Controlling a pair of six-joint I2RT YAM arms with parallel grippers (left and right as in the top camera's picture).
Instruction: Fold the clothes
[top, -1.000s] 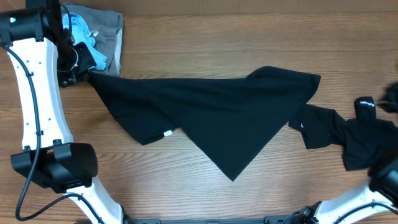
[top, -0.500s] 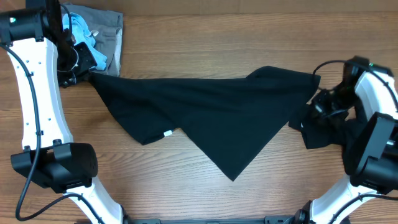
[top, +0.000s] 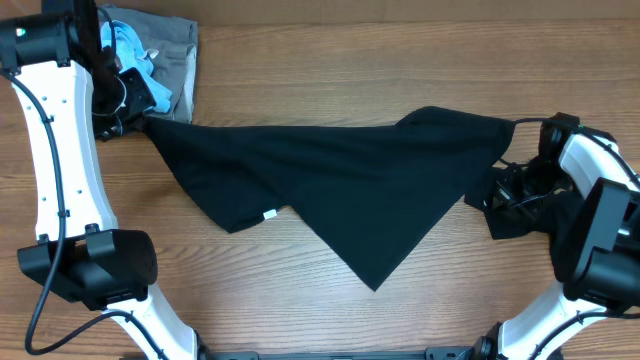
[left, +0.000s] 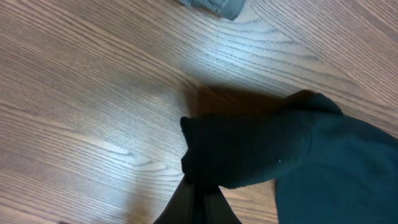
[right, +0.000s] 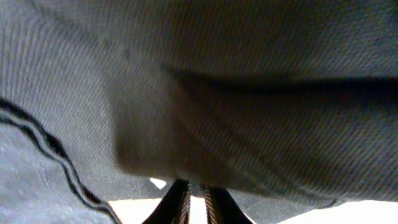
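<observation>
Mostly, your right wrist view is filled by close, blurred dark fabric. The right tool (right: 197, 185) shows only two fingertips nearly together with a thin bright gap, and you cannot tell whether cloth is caught between them. From overhead, that arm covers part of the second black garment (top: 510, 222), which lies crumpled at the right side of the table (top: 350, 60), just beside the black T-shirt (top: 340, 180). The T-shirt lies spread across the middle of the table. Its far-left corner is clamped in your left tool (left: 198, 186), fingers pinched together on the fabric. Its white neck label (top: 270, 214) is too small to read. Count two black garments, one grey folded garment (top: 185, 60) at the back left corner, and one light blue shirt (top: 125, 42) lying on it, partly hidden behind the left arm.
</observation>
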